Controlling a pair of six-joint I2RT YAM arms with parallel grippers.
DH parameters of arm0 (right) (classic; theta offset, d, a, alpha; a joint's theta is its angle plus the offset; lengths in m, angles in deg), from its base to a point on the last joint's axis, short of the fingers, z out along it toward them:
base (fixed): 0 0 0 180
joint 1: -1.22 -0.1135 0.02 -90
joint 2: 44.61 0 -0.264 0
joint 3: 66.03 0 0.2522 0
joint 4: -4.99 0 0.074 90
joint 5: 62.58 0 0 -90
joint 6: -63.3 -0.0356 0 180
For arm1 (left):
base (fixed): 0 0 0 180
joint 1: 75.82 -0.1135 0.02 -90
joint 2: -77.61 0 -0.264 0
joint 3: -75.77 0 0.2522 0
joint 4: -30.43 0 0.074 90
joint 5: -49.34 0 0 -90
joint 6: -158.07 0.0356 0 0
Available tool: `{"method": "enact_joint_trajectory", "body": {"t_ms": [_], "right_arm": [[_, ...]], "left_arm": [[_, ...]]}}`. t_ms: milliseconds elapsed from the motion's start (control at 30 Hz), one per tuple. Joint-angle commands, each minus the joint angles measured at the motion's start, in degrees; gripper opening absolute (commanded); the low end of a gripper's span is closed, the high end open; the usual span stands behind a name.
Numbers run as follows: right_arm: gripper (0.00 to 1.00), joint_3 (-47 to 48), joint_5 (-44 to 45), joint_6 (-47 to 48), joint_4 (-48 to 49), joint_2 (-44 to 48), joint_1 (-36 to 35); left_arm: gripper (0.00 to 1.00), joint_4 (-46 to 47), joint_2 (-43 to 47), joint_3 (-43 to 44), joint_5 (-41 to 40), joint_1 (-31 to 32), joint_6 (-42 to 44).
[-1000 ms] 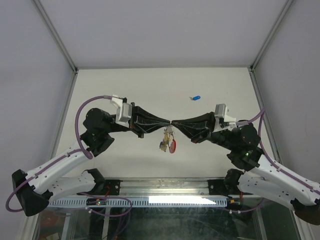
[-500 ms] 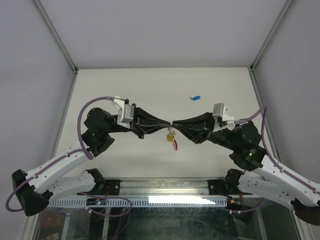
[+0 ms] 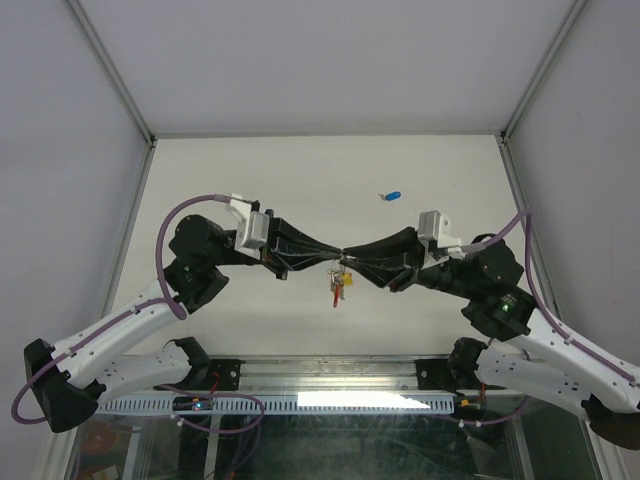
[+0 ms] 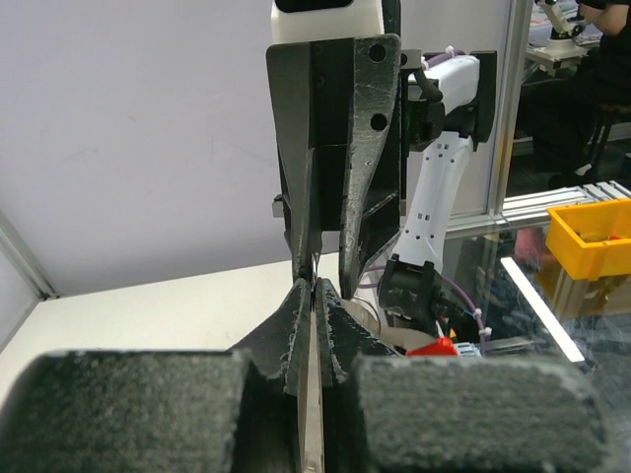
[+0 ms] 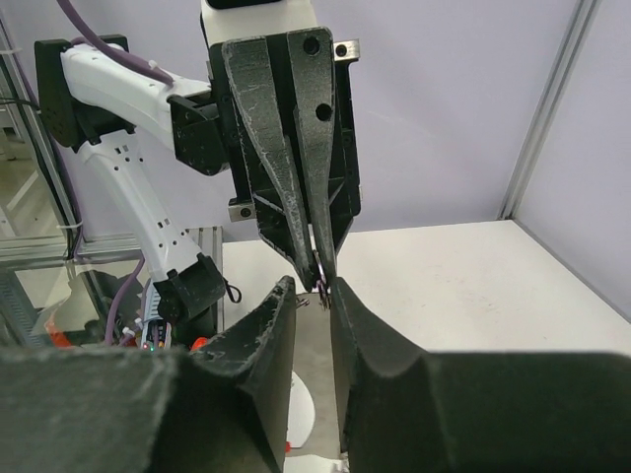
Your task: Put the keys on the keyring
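My left gripper (image 3: 333, 256) is shut on the thin keyring (image 5: 320, 275), held in mid-air above the table's middle. From the ring hang a yellow and a red key (image 3: 338, 285), just below the two meeting fingertips. My right gripper (image 3: 350, 256) faces the left one tip to tip and stands open; in the right wrist view its jaws (image 5: 312, 287) straddle the ring without closing on it. A blue key (image 3: 391, 196) lies on the table beyond the grippers, to the right. In the left wrist view my left gripper (image 4: 315, 289) has its fingers pressed together.
The white table (image 3: 250, 170) is bounded by grey walls and metal frame posts at the back corners. Both arm bases and a cable rail (image 3: 320, 400) sit along the near edge.
My right gripper has opened and let go of the ring. The hanging keys have swung to hang straight down. Both grippers have sunk slightly toward the near edge.
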Motion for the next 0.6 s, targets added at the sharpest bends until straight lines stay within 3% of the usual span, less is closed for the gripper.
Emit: {"method": "enact_joint_trajectory", "body": {"t_ms": [0,233,400,533,567], "right_arm": [[0.20,2.88,-1.07,0.90,-0.09,-0.40,-0.25],[0.02,3.67,-1.51,0.97,-0.52,-0.94,-0.24],[0.00,3.74,-0.22,2.63,-1.08,-0.78,-0.24],[0.00,3.61,1.67,6.52,-0.30,0.88,-0.24],[0.00,3.26,1.51,8.13,0.59,1.54,-0.24]], "left_arm": [[0.00,2.16,0.49,2.43,2.01,-0.41,1.39],[0.00,1.40,0.40,2.71,2.55,-0.39,1.61],[0.00,-0.85,0.92,3.41,0.48,-0.42,2.08],[0.53,-2.24,2.75,3.37,-2.66,-0.36,2.04],[0.58,-2.80,3.32,3.31,-4.85,-0.41,1.84]]}}
